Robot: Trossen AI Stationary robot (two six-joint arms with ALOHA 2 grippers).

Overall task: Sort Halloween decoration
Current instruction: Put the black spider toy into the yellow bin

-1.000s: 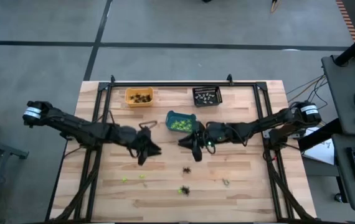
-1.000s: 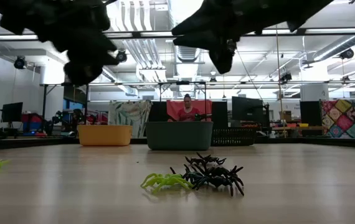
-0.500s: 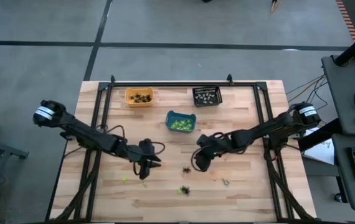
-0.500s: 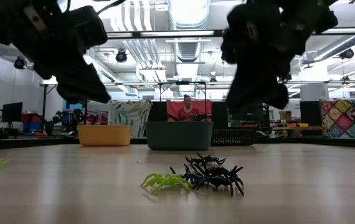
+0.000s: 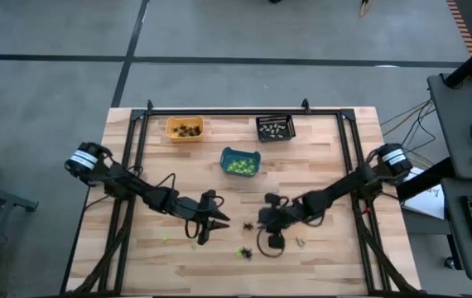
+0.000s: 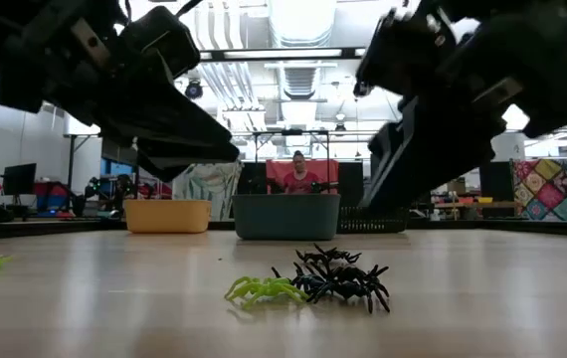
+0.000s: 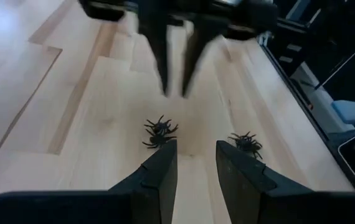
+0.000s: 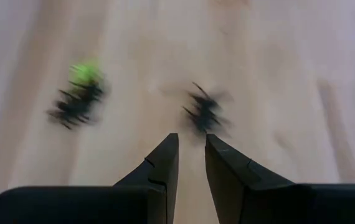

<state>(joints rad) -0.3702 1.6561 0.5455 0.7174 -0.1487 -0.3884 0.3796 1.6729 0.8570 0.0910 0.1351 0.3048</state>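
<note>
A black spider lies alone on the wooden table between my two grippers. Nearer the front edge, a green spider touches a black one. My left gripper hovers just left of the lone black spider, open, with nothing between its fingers. My right gripper hovers just right of that spider, also open and holding nothing. Both stand above the table in the low view. More green bits and a pale one lie scattered on the wood.
At the far side stand an orange bin, a black bin and, closer in, a teal bin, each holding small pieces. A black frame runs along the table's sides. A person sits far behind the table.
Both grippers have come down and moved from beside the teal bin toward the table's near edge. They now face each other across the lone black spider. Both wrists have rolled on the way. The spiders have not moved.
</note>
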